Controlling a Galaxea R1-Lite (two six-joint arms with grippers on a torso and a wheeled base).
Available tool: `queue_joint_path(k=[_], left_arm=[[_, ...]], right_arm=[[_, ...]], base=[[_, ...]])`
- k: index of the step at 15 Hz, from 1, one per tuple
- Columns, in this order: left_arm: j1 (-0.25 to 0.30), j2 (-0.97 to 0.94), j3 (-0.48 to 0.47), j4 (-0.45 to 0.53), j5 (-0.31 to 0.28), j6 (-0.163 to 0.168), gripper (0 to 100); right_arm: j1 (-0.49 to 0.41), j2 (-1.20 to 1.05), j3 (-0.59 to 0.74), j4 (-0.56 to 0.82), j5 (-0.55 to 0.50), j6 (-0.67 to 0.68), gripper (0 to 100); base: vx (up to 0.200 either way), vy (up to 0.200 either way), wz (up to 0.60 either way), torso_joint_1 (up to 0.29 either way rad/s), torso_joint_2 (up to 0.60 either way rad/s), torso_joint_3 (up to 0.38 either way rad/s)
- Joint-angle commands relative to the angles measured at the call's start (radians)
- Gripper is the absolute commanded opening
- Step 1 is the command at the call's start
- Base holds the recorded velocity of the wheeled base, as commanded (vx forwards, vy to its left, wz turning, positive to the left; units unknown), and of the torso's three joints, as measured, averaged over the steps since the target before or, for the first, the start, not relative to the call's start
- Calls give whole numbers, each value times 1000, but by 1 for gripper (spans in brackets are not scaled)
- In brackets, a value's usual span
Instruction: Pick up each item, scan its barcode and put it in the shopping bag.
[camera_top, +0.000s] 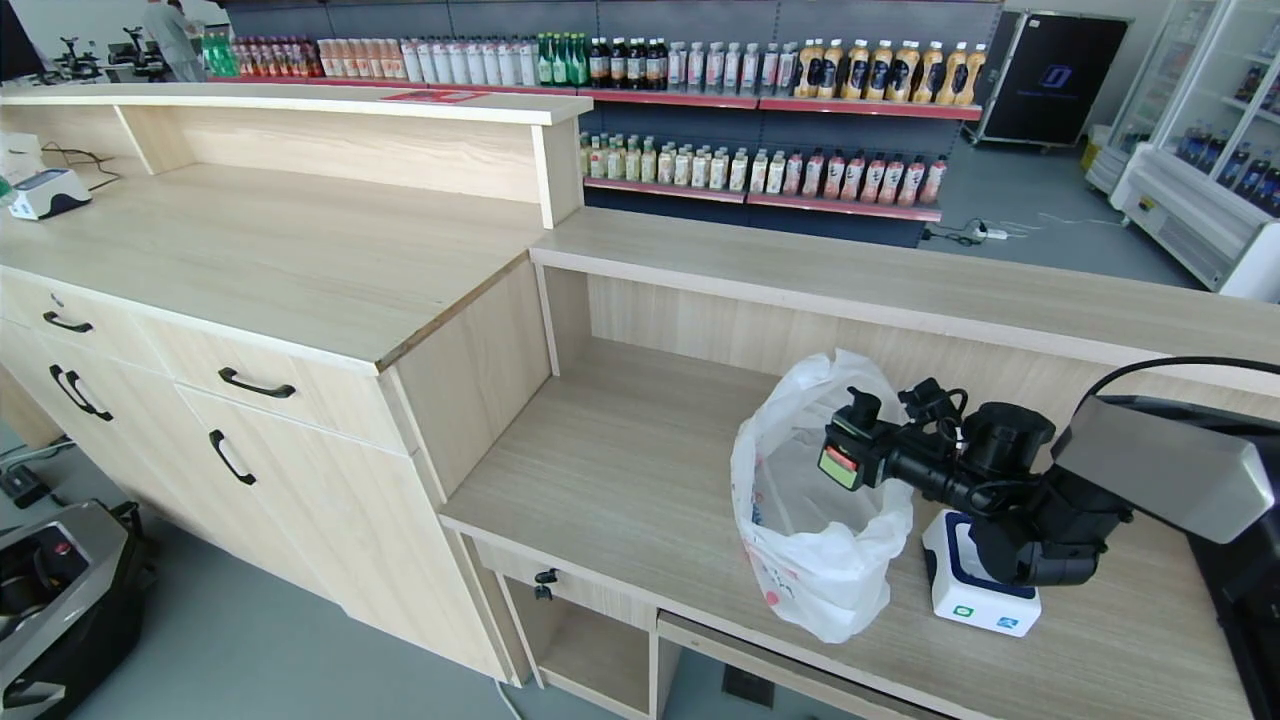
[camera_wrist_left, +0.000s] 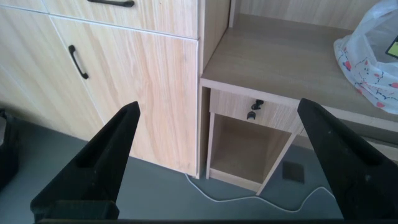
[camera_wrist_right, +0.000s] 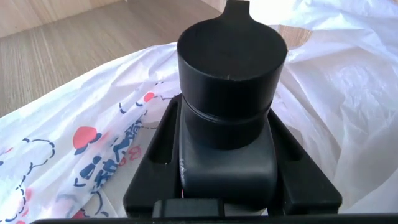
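A white plastic shopping bag (camera_top: 800, 540) with a red and blue print stands open on the lower counter (camera_top: 620, 470). My right gripper (camera_top: 845, 452) hangs over the bag's mouth, shut on a small item with a green and red face (camera_top: 838, 467). In the right wrist view a black cylindrical part (camera_wrist_right: 231, 74) blocks the middle, with the shopping bag (camera_wrist_right: 74, 149) spread right under it. My left gripper (camera_wrist_left: 217, 168) is open and holds nothing, high in front of the cabinet doors. The shopping bag (camera_wrist_left: 373, 56) lies far off from it.
A white and blue scanner box (camera_top: 975, 595) sits on the counter beside the bag, under my right arm. A taller counter (camera_top: 250, 260) with drawers stands to the left and carries a small white device (camera_top: 45, 192). Shelves of bottles (camera_top: 760, 170) line the back.
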Motion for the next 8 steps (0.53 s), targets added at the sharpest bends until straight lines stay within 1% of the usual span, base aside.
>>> queue_joint_path(k=[1, 5, 6, 8], left_arm=[[0, 2, 0, 0, 0, 0, 100], [0, 2, 0, 0, 0, 0, 100], [0, 2, 0, 0, 0, 1, 100], [0, 2, 0, 0, 0, 0, 100]], right_arm=[[-3, 6, 4, -3, 1, 0, 0], [-5, 12, 16, -3, 1, -9, 0], [-5, 12, 21, -3, 2, -20, 100], [-8, 14, 21, -4, 22, -28, 100]], base=[[0, 0, 0, 0, 0, 0], [0, 0, 0, 0, 0, 0], [0, 0, 0, 0, 0, 0], [0, 0, 0, 0, 0, 0]])
